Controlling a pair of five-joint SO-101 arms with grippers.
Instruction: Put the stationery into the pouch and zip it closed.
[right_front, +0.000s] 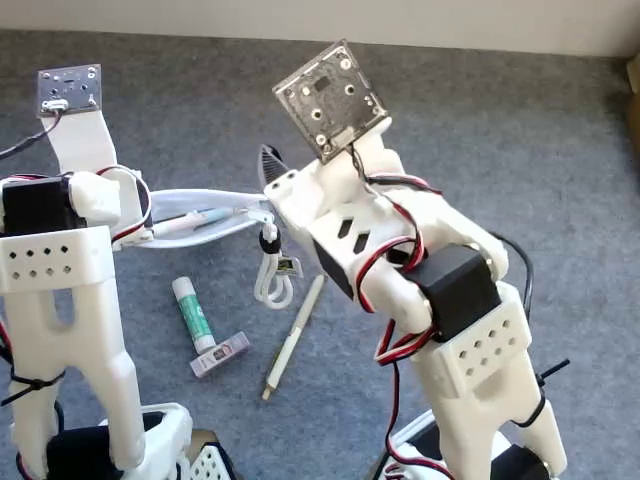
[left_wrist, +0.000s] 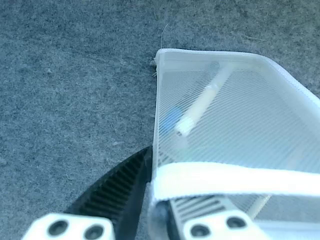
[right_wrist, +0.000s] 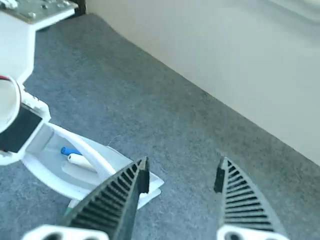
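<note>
Between the arms, the pouch (right_front: 205, 215) hangs above the desk (right_front: 500, 130), its rim clamped in the left claw (left_wrist: 160, 185). The loose pen (right_front: 295, 338) (long axis toward the right arm) lies nearer the right claw (right_wrist: 182, 170), jaws apart.

1. A clear striped pouch (left_wrist: 235, 115) with a white rim hangs unzipped, its end pinched in the left tool (left_wrist: 150, 172). A white pen (left_wrist: 200, 107) lies inside.
2. A green glue stick (right_front: 192, 313), a small pink block (right_front: 220, 355) and a second pen (right_front: 294, 338) lie flat on the surface, near that tool but outside the pouch.
</note>
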